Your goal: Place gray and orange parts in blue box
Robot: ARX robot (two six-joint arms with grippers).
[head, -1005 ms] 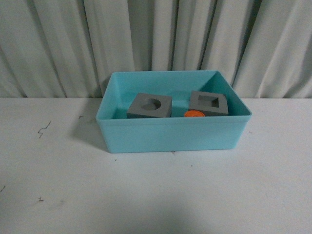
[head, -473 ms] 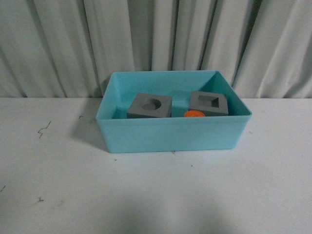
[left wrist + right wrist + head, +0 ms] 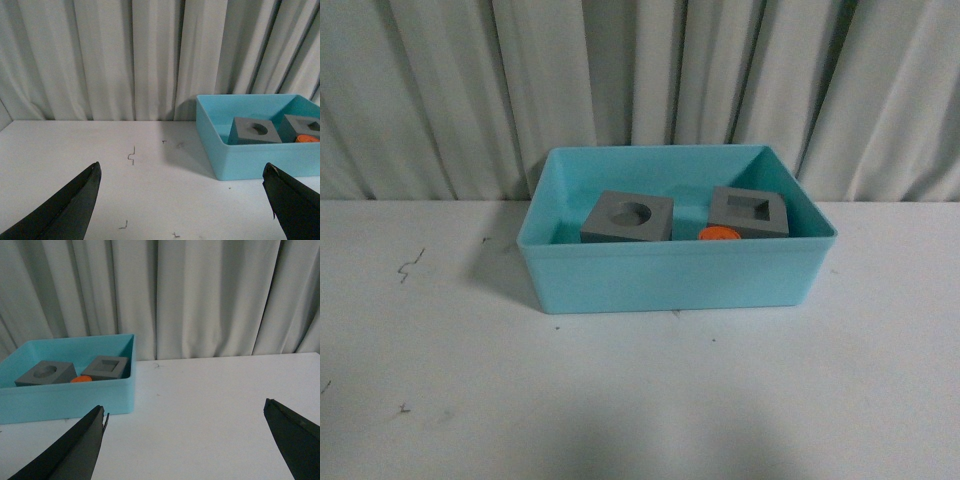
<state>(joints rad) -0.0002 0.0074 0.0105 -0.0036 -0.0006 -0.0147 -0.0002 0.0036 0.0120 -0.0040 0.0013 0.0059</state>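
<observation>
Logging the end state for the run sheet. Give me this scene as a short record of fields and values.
container: light blue-turquoise plastic tub, on the white table
contents: matte gray cube with round recess; matte gray cube with rectangular recess; small orange cylinder between the cubes
parts outside the tub: none visible
left gripper: open, holds nothing
right gripper: open, holds nothing
backdrop: pale pleated curtain

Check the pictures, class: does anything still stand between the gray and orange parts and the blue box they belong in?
Nothing visible does. Both gray cubes and the orange cylinder already lie inside the blue box. The left hand and right hand are open, holding nothing.
</observation>
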